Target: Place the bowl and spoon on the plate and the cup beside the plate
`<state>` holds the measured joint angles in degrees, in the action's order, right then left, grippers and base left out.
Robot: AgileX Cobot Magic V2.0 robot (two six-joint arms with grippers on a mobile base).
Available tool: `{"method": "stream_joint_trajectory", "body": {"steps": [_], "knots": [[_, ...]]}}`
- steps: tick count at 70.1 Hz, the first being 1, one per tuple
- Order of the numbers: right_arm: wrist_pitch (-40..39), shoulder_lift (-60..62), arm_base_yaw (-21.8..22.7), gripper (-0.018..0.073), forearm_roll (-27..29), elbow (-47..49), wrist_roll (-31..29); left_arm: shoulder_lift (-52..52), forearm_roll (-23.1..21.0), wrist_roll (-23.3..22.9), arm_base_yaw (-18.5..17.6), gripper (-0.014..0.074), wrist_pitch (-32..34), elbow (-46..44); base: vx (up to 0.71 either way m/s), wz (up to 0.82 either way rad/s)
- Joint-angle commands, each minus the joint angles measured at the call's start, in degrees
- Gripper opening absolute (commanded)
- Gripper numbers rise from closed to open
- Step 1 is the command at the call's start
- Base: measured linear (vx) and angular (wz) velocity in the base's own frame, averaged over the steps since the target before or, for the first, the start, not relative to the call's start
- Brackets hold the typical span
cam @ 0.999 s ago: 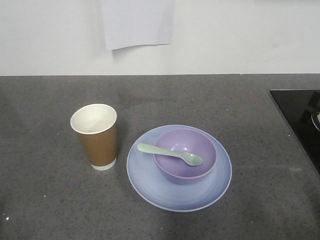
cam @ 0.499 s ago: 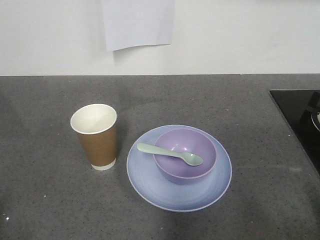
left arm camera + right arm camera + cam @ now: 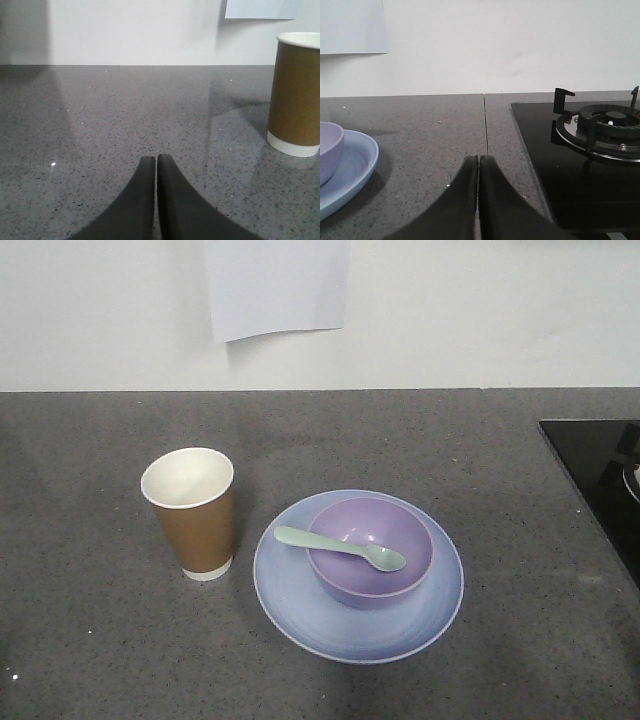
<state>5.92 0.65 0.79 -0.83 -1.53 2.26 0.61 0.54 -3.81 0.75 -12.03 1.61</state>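
The plate (image 3: pixel 358 576) is seen lying flat on the grey counter (image 3: pixel 100 640), with the bowl (image 3: pixel 370 551) set upright on it, slightly behind the plate's middle. The spoon (image 3: pixel 340 548) is laid across the bowl, its scoop inside and its handle resting over the left rim, projecting above the plate. The cup (image 3: pixel 193 512) is stood upright just left of the plate, apart from it, mouth up. The left gripper (image 3: pixel 156 162) is observed low over bare counter, fingers pressed together on nothing, the cup to its right. The right gripper (image 3: pixel 479 162) is likewise closed and empty, placed between the plate and a black hob (image 3: pixel 580 165) with a burner (image 3: pixel 607 125).
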Motion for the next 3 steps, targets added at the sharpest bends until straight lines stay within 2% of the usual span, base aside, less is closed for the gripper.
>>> {"method": "stream_joint_trajectory", "body": {"steps": [1, 3], "knots": [[-4.6, 0.9, 0.3, -0.0004, -0.2, -0.3, -0.5, 0.4, -0.5, -0.2, -0.2, -0.0006, 4.2, -1.5, 0.0, 0.0], [-4.6, 0.9, 0.3, -0.0004, -0.2, -0.3, -0.5, 0.4, -0.5, -0.2, -0.2, -0.0006, 4.2, -1.5, 0.0, 0.0]]}}
